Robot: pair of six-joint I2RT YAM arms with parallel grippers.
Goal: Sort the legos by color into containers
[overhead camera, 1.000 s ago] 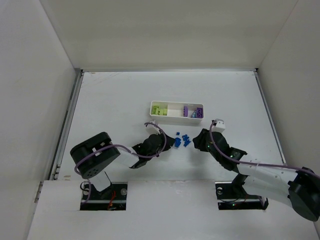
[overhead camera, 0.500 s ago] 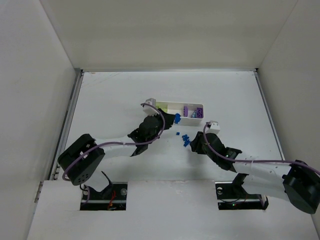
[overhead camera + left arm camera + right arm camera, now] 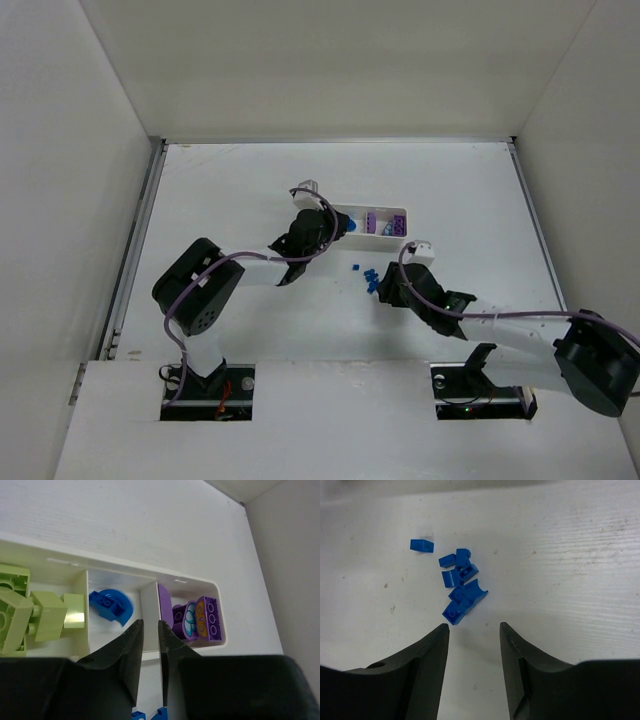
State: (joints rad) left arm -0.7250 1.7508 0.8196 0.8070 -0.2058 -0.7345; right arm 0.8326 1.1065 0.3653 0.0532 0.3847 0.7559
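The white container tray (image 3: 125, 572) holds lime-green legos (image 3: 30, 612) in its left compartment, one curved blue lego (image 3: 111, 605) in the middle one and purple legos (image 3: 197, 620) on the right. My left gripper (image 3: 150, 622) hovers over the tray's near wall (image 3: 380, 209), its jaws a thin slit apart with nothing between them. Several loose blue legos (image 3: 460, 587) lie in a small pile on the table (image 3: 372, 278), one brick (image 3: 422, 545) slightly apart. My right gripper (image 3: 472, 625) stands open just short of the pile, holding nothing.
White walls close in the table on the left, back and right. A metal rail (image 3: 135, 250) runs along the left edge. The left arm's body (image 3: 300, 240) covers the tray's left end in the top view.
My left arm swung from the blue pile up to the tray, and the blue lego it carried now lies in the middle compartment. The right gripper edged closer to the pile and widened.
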